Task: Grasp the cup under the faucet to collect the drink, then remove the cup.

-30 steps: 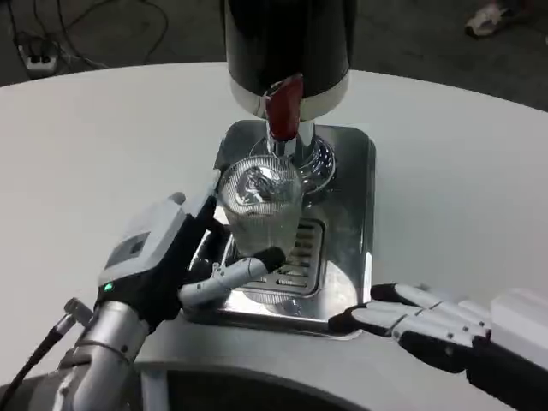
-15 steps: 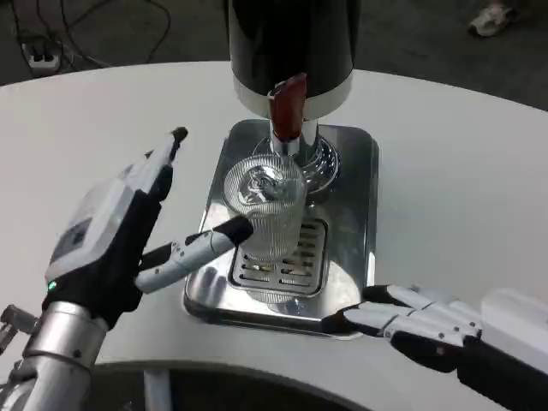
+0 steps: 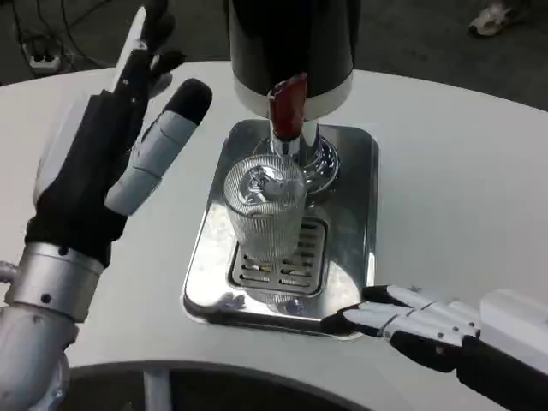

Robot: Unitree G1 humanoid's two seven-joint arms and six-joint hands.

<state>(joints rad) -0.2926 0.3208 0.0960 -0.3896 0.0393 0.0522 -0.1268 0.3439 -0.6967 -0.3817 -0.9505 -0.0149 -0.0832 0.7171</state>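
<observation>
A ribbed clear cup is standing on a shiny metal drip tray under a red-handled faucet. The left robot hand is hovering open beside it, fingers spread. The right robot hand is held above the white tabletop, fingertips near the tray's corner.

Cup stands open on both sides; faucet overhangs its mouth.

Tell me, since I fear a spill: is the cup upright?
Upright. The cup stands on the drip tray under the faucet, its rim facing up.
</observation>
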